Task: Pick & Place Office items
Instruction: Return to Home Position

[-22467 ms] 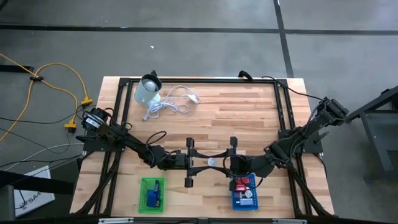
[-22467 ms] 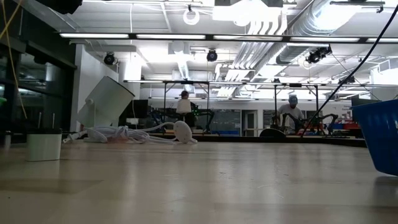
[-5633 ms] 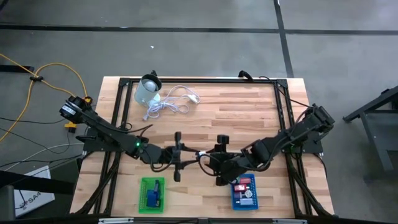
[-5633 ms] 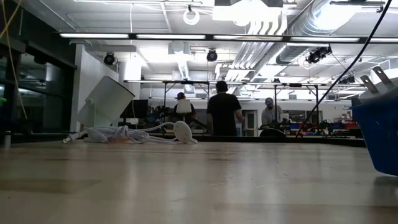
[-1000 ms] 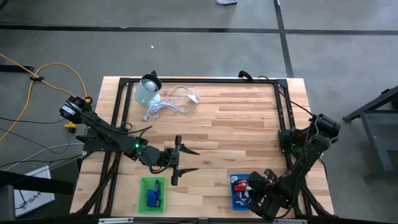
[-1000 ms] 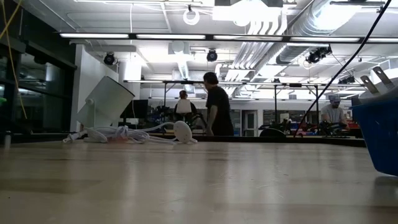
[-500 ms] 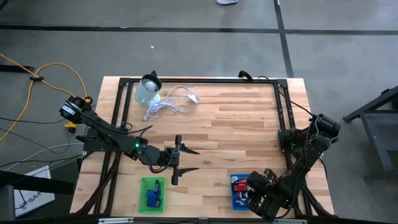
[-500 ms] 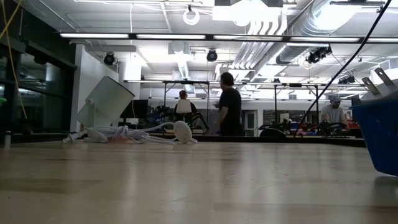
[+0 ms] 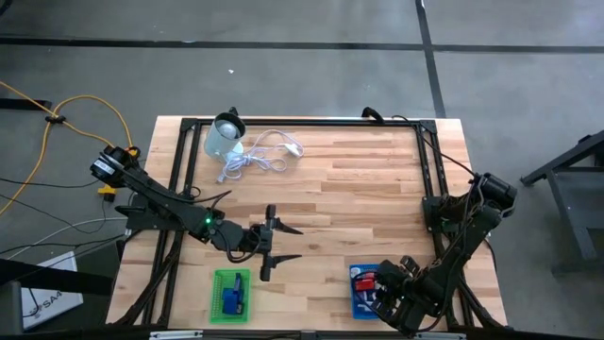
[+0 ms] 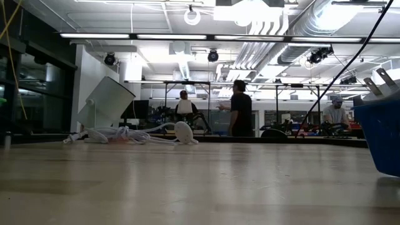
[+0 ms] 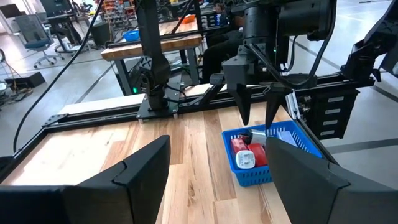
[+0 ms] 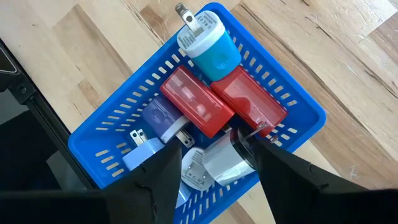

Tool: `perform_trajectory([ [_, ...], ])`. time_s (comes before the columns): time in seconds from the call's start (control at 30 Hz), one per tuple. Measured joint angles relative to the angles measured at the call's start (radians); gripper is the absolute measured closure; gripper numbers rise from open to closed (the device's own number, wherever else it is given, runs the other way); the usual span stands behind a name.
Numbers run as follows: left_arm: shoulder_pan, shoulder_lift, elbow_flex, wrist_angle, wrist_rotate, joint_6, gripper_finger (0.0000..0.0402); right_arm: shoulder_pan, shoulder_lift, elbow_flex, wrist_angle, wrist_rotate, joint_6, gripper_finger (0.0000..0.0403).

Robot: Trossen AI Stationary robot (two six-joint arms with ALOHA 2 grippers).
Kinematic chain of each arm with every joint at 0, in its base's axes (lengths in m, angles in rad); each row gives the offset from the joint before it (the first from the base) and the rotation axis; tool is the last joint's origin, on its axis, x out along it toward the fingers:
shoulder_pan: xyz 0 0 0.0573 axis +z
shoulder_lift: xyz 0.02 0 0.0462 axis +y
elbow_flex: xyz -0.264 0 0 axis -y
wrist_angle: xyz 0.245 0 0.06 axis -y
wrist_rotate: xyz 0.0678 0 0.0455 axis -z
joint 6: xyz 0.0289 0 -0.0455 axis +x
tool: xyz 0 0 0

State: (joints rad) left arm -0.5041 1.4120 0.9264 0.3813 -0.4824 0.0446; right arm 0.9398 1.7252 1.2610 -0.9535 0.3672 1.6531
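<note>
Right gripper (image 12: 214,148), btm right of high view, spread wide & empty over blue slotted plastic basket (image 12: 313,113) w/ 2 red blocky adapters (image 12: 196,106), 1 round blue-white plug (image 12: 214,53). My left gripper (image 9: 294,243), mid-frame: spread, empty.

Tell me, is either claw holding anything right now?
No. Both are open and empty: left gripper over the table, right gripper above the blue bin.

The right gripper (image 11: 256,124), which met the left gripper (image 9: 294,244) near the middle of the counter, now hangs with its fingers apart over the blue bin (image 10: 382,134) at the front right corner. The left gripper has drawn back slightly toward the left edge. The white piece that stood on the counter is gone, and a white pronged adapter (image 10: 382,80) pokes above the bin's rim. A person (image 10: 240,115) has walked across the room behind.
</note>
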Motion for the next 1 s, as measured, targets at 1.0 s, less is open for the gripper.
perform_trajectory([
  [1.0,0.000,0.000,0.000,-0.016,0.000,-0.075,0.0146,-0.279,-0.080,0.001,0.277,-0.110,-0.552,0.0213],
])
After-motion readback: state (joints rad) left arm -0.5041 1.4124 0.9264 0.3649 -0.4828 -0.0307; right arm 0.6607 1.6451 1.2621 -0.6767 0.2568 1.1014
